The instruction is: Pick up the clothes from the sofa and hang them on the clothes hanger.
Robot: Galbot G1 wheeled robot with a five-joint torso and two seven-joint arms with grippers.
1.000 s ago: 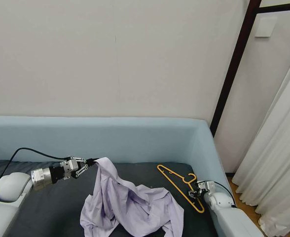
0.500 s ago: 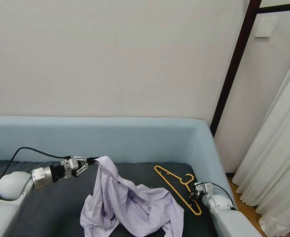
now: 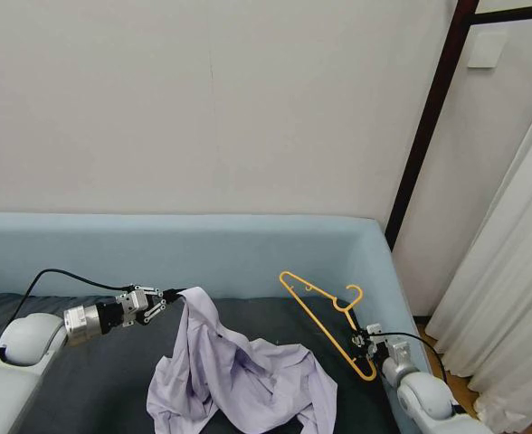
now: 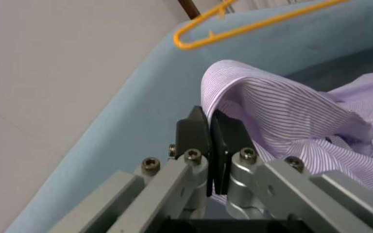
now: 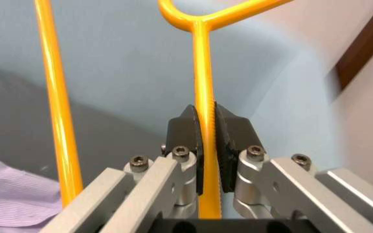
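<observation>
Left gripper (image 3: pixel 169 294) sits at 8 o'clock in the head view, reaching toward 3 o'clock. Its jaws are pinched tight on a fold of the purple striped shirt (image 3: pixel 239 371), and the left wrist view shows cloth squeezed between both black pads (image 4: pixel 193 131). The pinched edge is held up off the seat. The rest of the shirt drapes down from it toward 5 o'clock and lies crumpled on the dark seat cushion (image 3: pixel 94 380) at 6 o'clock.

Right gripper (image 3: pixel 361 341) is at 5 o'clock, jaws clamped on one thin bar of the orange hanger (image 3: pixel 324 312). In the right wrist view both pads touch that bar. The hanger slants up from the gripper toward 11 o'clock, with its far corner and hook showing against the pale blue backrest of the sofa (image 3: pixel 248 249). Hanger and shirt are apart, the hanger at the shirt's 2 o'clock. White curtain (image 3: pixel 510 334) hangs at 4 o'clock, outside the sofa arm.
</observation>
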